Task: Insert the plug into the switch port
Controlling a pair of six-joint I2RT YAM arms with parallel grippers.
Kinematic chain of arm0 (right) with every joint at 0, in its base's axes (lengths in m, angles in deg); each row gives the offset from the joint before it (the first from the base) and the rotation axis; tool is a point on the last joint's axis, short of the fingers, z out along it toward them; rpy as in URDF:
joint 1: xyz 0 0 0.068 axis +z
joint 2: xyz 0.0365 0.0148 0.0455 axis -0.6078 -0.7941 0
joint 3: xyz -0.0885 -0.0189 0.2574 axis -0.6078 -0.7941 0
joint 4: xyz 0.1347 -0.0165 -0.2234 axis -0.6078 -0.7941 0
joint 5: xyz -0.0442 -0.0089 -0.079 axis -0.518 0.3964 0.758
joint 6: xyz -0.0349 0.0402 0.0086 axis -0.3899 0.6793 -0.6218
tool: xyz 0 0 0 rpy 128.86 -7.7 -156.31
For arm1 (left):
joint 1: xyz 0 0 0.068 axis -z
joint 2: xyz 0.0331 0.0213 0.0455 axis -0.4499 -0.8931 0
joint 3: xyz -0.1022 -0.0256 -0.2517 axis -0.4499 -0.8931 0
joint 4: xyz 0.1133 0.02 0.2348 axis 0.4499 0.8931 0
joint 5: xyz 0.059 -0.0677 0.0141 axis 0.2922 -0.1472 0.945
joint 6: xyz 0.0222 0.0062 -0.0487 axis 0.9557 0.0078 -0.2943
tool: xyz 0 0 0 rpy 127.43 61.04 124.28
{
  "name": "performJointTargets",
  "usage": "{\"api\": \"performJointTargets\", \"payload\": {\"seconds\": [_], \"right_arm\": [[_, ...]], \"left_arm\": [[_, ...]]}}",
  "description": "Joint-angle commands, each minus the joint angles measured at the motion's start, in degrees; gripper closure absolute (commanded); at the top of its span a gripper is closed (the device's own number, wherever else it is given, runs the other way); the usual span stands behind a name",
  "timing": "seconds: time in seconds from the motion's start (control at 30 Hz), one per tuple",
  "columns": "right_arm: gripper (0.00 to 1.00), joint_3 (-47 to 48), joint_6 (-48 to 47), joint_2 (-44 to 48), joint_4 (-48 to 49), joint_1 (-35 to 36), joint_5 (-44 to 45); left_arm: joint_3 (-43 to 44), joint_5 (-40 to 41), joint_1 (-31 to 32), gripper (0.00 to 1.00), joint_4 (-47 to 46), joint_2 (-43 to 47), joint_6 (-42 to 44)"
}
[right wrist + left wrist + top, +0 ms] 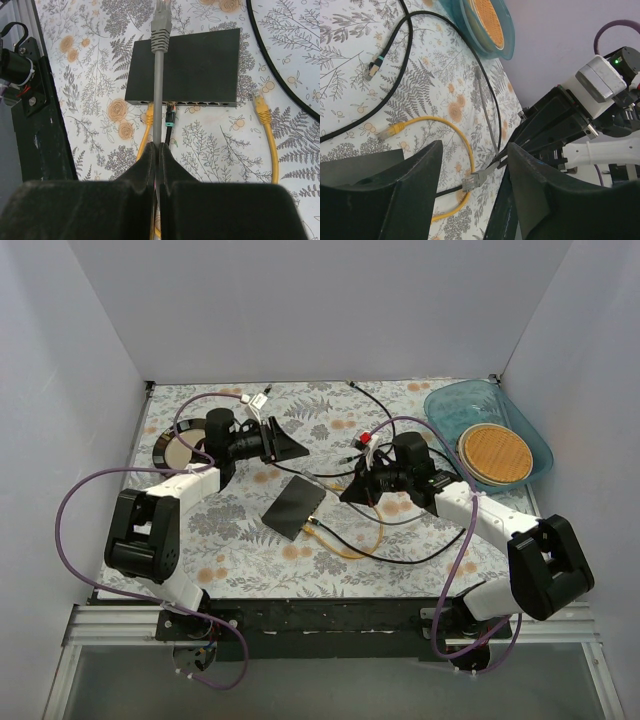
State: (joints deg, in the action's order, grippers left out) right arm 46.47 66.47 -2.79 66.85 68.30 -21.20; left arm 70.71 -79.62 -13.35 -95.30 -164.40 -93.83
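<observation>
Two end sockets on the switch (185, 65) edge hold cables (148, 117), the others free; right fingers (115, 195) clench the grey plug (161, 30) by its cable above it, left fingers (405, 200) parted, empty.

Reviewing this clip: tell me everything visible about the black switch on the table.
The switch is a flat, matte-black rectangular box lying flat on the floral table cover, set at an angle in the top view. One long edge carries a row of small sockets. A yellow cable and a black cable are plugged in side by side at one end; the other sockets look empty. A grey cable, pinched by the right gripper, crosses above it; contact is unclear.
</observation>
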Motion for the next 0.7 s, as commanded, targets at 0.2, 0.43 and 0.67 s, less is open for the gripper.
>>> {"api": "performJointTargets", "payload": {"seconds": [0.2,0.43,0.67], "right_arm": [[0.99,3.58,0.67,2.66,2.65,-0.02,1.54],[0.99,3.49,0.59,3.37,2.3,-0.02,5.49],[0.99,3.05,0.5,4.6,2.47,-0.02,8.39]], "left_arm": [[4.05,-2.54,1.55,0.48,4.0,-1.71,4.44],[5.8,-2.36,2.52,0.5,6.91,-2.32,6.47],[7.83,-2.89,4.1,0.59,9.63,-3.64,8.75]]}}
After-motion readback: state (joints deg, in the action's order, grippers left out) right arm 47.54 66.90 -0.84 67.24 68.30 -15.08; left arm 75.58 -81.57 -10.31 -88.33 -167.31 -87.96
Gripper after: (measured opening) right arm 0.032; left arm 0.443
